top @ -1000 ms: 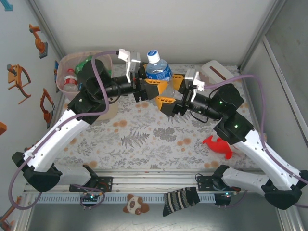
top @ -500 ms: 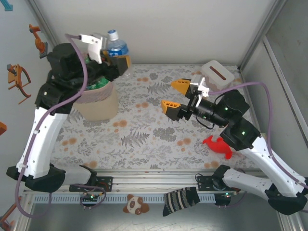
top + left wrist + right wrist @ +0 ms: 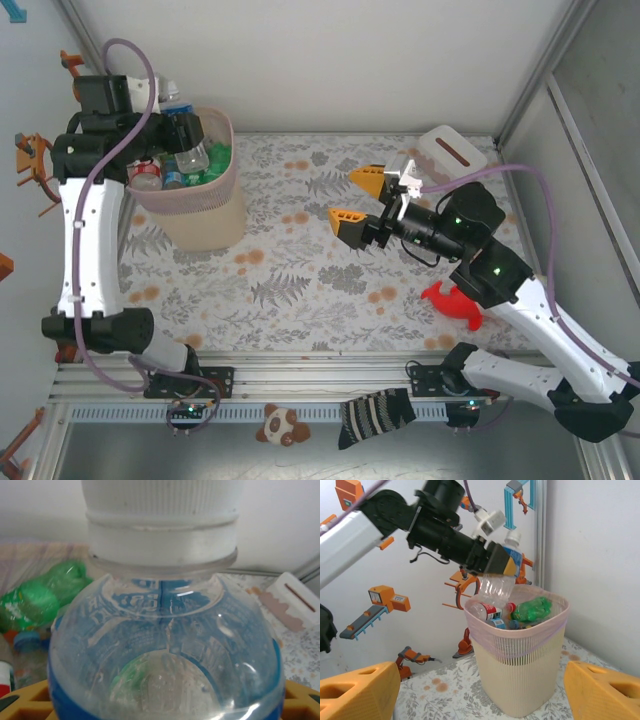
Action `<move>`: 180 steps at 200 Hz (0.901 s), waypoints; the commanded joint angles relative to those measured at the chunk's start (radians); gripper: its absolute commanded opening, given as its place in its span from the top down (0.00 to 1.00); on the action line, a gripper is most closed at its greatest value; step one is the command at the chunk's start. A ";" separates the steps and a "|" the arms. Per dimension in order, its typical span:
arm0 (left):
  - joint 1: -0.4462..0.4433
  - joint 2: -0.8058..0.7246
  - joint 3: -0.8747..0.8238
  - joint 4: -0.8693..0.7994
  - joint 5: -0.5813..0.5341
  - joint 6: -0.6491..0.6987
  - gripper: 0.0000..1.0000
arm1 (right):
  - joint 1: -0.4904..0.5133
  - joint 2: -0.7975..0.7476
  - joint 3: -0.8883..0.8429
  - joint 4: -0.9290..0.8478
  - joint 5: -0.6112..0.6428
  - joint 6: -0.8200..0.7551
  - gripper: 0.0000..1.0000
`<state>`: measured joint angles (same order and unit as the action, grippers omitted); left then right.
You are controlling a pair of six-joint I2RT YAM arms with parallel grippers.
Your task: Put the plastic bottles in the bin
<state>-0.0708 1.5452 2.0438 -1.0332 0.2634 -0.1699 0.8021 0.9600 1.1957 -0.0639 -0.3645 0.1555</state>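
1. Bright, even light; a faint soft shadow at the foot of the bin (image 3: 205, 215).
2. The clear bottle (image 3: 165, 650) above the bin is soft-focused, with small glare glints.
3. Fingers (image 3: 360, 692) of the right gripper (image 3: 480, 695), in front of the bin, are sharp.

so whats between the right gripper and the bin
Nothing: the floral table between the right gripper and the bin is bare, as the top view and right wrist view both show.
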 commanded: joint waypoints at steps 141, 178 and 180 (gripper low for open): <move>0.089 0.319 0.090 -0.319 -0.079 -0.030 0.48 | 0.006 0.006 0.003 0.021 0.006 0.001 0.16; 0.090 0.368 0.091 -0.337 -0.108 -0.019 0.39 | 0.005 0.016 0.011 0.022 -0.001 0.003 0.16; 0.090 0.370 0.091 -0.337 -0.107 -0.019 0.38 | 0.006 0.016 0.011 0.023 -0.001 0.003 0.16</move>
<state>0.0135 1.8683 2.1212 -1.2922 0.2035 -0.2153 0.8021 0.9730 1.1957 -0.0639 -0.3645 0.1562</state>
